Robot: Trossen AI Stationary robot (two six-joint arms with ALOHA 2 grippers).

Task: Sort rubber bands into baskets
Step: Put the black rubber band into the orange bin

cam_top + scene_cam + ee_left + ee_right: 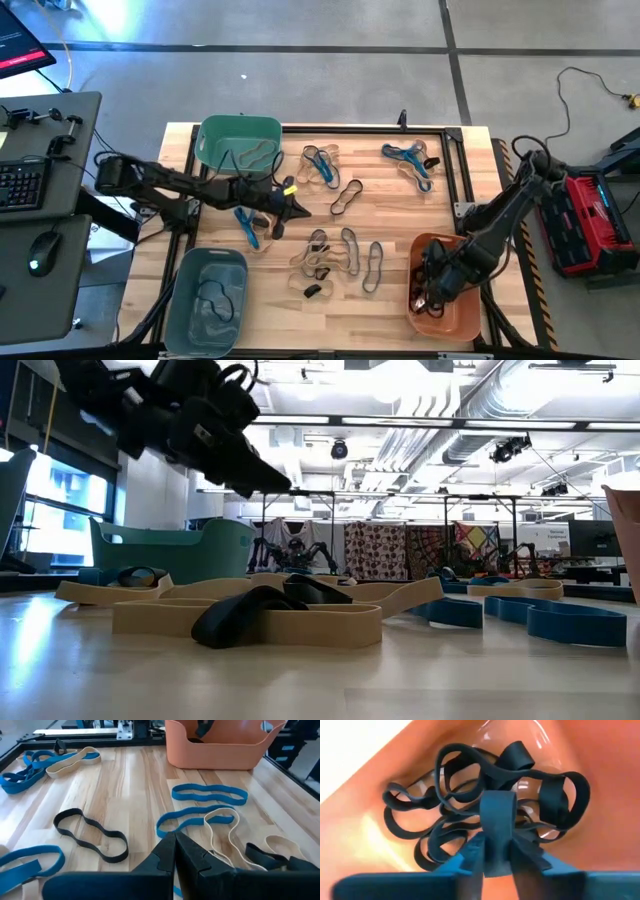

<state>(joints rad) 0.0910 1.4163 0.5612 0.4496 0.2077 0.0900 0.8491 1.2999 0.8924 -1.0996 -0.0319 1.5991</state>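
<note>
I see the left gripper [298, 210] with its dark fingers [172, 855] pressed together, nothing between them, hovering above the wood table [400, 300] mid-left, tip pointing toward the centre. Right gripper [495, 851] is down inside the orange rounded plastic basket [462, 318] at the near right corner; its fingers stand slightly apart with a dark grey band loop [496, 815] standing upright between them, touching both. Whether it's still pinched or already loose, I can't tell. Below it a heap of black bands [455, 815] covers the basket floor.

Room: the teal-green plastic basket [238, 132] sits at the far left edge, just behind the left arm; the grey-blue plastic basket [205, 322] is at the near left corner with one dark band lying in it. Black frame rail [455, 165] runs along the far and right sides of the table. Centre strip ahead of the left gripper is open wood.

Loose bands on the table: blue and tan tangle [320, 165] far centre, blue-tan cluster [410, 160] far right, black figure-eight loop [346, 197] mid-table, tan-black-grey group [335, 255] near centre, blue band [247, 228] under the left arm.
</note>
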